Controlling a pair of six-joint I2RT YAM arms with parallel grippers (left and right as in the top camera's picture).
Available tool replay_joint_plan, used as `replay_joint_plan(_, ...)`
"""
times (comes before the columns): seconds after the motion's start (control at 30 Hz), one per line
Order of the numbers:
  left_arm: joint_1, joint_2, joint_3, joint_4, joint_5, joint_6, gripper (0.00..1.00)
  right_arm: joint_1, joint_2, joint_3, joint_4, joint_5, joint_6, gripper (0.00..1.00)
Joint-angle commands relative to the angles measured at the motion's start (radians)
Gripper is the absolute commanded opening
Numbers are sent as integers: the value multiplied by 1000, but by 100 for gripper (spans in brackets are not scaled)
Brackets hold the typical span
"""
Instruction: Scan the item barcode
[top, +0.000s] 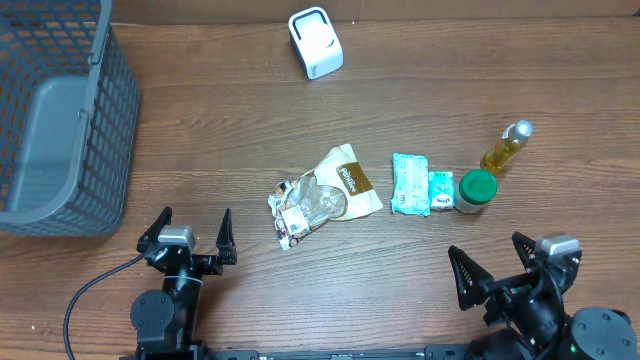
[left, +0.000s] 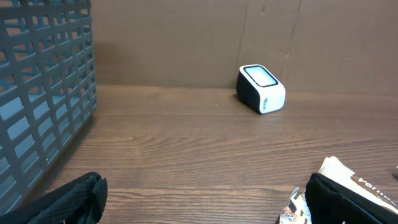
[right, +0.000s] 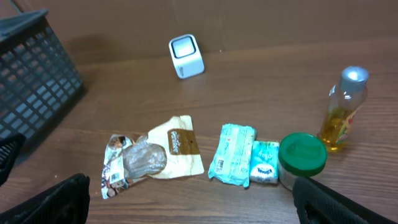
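Left gripper (top: 193, 222) and right gripper (top: 486, 248) are seen fully open, nothing held. Snack packet (top: 330, 190) is noted ahead, between both. White scanner (top: 315, 43) is set well beyond it on the desk (top: 450, 80).

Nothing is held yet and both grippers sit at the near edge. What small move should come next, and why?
Probably ease the left gripper forward and to its right, toward the snack bag. Both it and the right gripper are open and empty; the bag lies nearest the left one, and the scanner stands at the far edge.
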Motion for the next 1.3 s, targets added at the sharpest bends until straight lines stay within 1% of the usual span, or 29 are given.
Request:
replay_joint_plan(0.0,-8,-12,-4,-3,-4,-14,100,-6,-39,-10,3,-4,-6,100)
replay_joint_plan(0.47,-8,-12,-4,-3,-4,-14,100,-6,-200,-171,32,-4,1,100)
replay_joint_plan(0.7,-8,-12,-4,-3,-4,-14,100,-6,-207,-211,82,-3,1,100)
replay_joint_plan(0.77,-8,-12,-4,-3,-4,-14,100,-6,-207,-214,144,1,0,100)
replay_joint_plan(0.83,-8,-12,-4,-3,-4,-14,100,-6,-207,-214,240,1,-13,100)
replay_joint_plan(1.0,-8,-12,-4,-3,-4,-14,100,-6,-207,-216,533,-6,-63,100)
replay_joint_plan(1.17,-8,-12,-4,-3,-4,-14,100,-17,-207,-286,797,-108,-224,100)
replay_joint_plan(1.27,-8,-12,-4,-3,-4,-14,100,-27,-207,-358,926,-154,-263,100)
